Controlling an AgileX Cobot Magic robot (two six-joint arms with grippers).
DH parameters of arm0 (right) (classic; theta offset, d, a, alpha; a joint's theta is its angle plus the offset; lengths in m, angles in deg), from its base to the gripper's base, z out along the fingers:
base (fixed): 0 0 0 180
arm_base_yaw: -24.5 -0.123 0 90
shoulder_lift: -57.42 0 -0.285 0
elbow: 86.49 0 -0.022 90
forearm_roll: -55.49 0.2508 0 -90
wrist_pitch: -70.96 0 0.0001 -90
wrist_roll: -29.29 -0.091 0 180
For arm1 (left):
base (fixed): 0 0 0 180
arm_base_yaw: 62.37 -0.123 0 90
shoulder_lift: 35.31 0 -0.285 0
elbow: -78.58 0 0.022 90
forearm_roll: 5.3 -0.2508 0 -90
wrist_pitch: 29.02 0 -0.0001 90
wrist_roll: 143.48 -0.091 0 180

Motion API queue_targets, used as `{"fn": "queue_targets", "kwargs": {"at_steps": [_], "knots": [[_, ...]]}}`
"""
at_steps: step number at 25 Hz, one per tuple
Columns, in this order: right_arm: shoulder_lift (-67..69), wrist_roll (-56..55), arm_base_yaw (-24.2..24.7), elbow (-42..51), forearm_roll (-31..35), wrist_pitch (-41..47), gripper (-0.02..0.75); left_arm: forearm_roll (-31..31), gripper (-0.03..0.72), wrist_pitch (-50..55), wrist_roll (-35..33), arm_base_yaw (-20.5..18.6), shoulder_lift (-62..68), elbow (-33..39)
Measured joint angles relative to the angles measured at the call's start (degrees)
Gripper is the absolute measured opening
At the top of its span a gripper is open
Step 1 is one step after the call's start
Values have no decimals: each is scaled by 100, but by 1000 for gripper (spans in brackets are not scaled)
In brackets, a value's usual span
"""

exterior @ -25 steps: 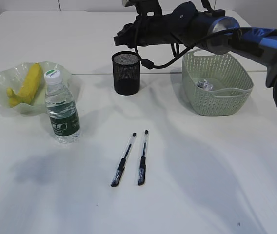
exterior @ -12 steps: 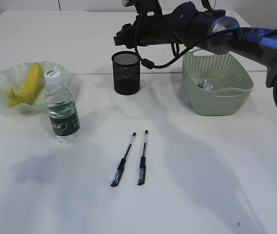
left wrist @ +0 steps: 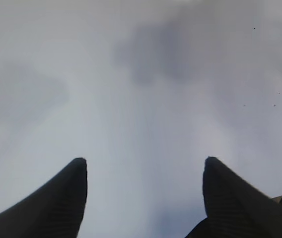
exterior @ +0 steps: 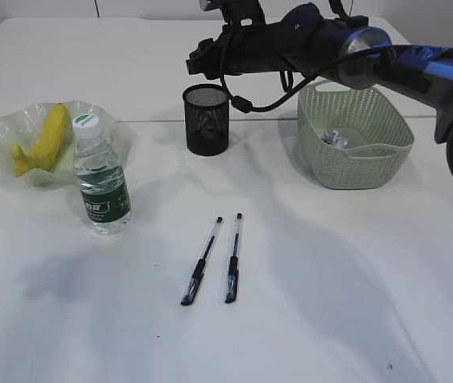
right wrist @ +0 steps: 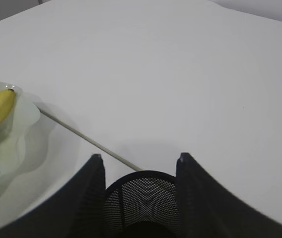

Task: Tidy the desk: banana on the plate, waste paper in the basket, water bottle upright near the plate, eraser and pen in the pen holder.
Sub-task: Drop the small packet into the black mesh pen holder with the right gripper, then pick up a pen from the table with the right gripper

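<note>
Right end effector (right wrist: 138, 157) spread, empty, above pen holder (exterior: 206, 119); basket (exterior: 354, 146) beside.

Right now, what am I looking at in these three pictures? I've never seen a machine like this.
It is a robot with two arms, each ending in a claw. One picture looks at the table from outside; the other two come from cameras on each wrist. On the table: a banana on a plate, an upright bottle, two pens, a mesh pen holder, and a basket with crumpled paper. The right claw hangs open over the holder. The left claw is open above bare table. Neither holds anything.
</note>
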Motion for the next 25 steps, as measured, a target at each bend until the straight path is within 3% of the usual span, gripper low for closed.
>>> {"fn": "queue_targets", "kwargs": {"at_steps": [10, 18, 21, 25], "knots": [[0, 0, 0, 0, 118, 159, 346, 0, 514, 111, 0, 0, 0, 0], [-164, -310, 0, 0, -391, 489, 346, 0, 514, 111, 0, 0, 0, 0], [-240, -727, 0, 0, -832, 811, 347, 0, 514, 111, 0, 0, 0, 0], [-328, -2035, 0, 0, -2179, 1665, 347, 0, 514, 111, 0, 0, 0, 0]]}}
